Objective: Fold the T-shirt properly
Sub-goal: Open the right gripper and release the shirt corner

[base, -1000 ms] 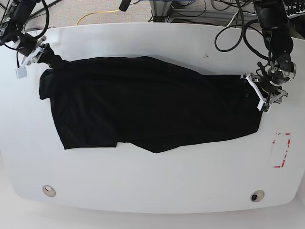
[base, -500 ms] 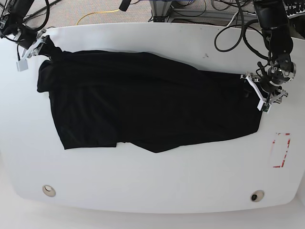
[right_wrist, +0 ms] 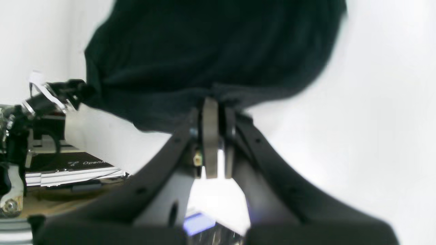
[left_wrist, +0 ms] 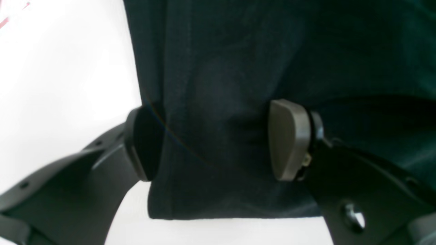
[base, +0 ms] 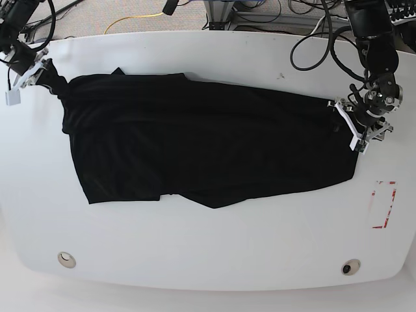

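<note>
The right gripper (base: 40,73) has dragged its pinched corner further out towards the table's far left edge, and the limp black short-sleeved T-shirt (base: 201,146) now stretches wide across the smooth white table (base: 208,253). Its jaws are clamped tight on a bunched fold. The left gripper (left_wrist: 213,139) sits jaws wide apart, grey pads straddling the shirt's soft hem, clasping nothing

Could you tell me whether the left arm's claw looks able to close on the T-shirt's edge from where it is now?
Probably yes: the left claw is open with the T-shirt hem already lying between its jaws, and nothing blocks it.
</note>
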Available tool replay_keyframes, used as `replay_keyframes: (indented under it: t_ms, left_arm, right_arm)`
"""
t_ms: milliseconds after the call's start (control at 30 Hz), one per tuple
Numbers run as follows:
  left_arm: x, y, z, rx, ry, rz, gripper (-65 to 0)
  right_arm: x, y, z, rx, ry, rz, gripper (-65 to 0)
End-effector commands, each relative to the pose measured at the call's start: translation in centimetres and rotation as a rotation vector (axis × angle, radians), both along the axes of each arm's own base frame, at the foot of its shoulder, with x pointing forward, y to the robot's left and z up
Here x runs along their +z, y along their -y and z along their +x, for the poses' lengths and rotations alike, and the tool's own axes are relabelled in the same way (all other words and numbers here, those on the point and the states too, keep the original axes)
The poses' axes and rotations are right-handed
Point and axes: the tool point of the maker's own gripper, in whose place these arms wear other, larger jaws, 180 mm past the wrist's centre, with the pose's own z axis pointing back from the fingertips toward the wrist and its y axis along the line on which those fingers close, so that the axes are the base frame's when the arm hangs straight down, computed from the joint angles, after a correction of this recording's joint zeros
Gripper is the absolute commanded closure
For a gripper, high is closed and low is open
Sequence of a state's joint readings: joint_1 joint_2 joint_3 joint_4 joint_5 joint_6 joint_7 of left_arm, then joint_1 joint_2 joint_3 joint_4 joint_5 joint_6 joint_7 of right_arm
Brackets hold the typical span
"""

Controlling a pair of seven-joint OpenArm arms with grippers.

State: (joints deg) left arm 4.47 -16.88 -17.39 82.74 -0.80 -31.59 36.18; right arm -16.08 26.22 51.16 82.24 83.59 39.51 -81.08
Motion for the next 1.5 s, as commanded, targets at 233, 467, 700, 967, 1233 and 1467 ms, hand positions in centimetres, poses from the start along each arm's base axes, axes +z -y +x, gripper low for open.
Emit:
replay_keyframes:
  t_ms: [233, 467, 700, 967, 1233, 1467]
  left_arm:
    - [2.3, 0.2, 1.2, -0.002, 0.002, 0.048, -43.5]
    - [2.5, 0.0, 1.5, 0.003, 0.007, 0.049, -43.5]
    - [2.3, -0.2, 1.3, 0.006, 0.002, 0.052, -43.5]
    - [1.4, -0.3, 0.6, 0.013, -0.026, 0.047, -43.5]
    - [2.2, 0.0, 1.0, 0.006, -0.001, 0.046, -43.3]
    - [4.9, -0.3, 1.9, 0.057, 0.094, 0.012, -43.8]
  right_arm:
    - [3.6, -0.1, 5.9, 0.043, 0.143, -0.074, 0.0]
    - [3.2, 1.2, 8.6, 0.013, 0.11, -0.149, 0.0]
    - [1.5, 3.0, 10.8, -0.053, 0.044, -0.158, 0.0]
    - [2.0, 4.3, 12.8, -0.093, 0.034, -0.221, 0.0]
    - [1.0, 2.3, 12.2, -0.029, 0.024, -0.186, 0.0]
    - [-1.2, 2.1, 9.7, -0.022, -0.036, -0.167, 0.0]
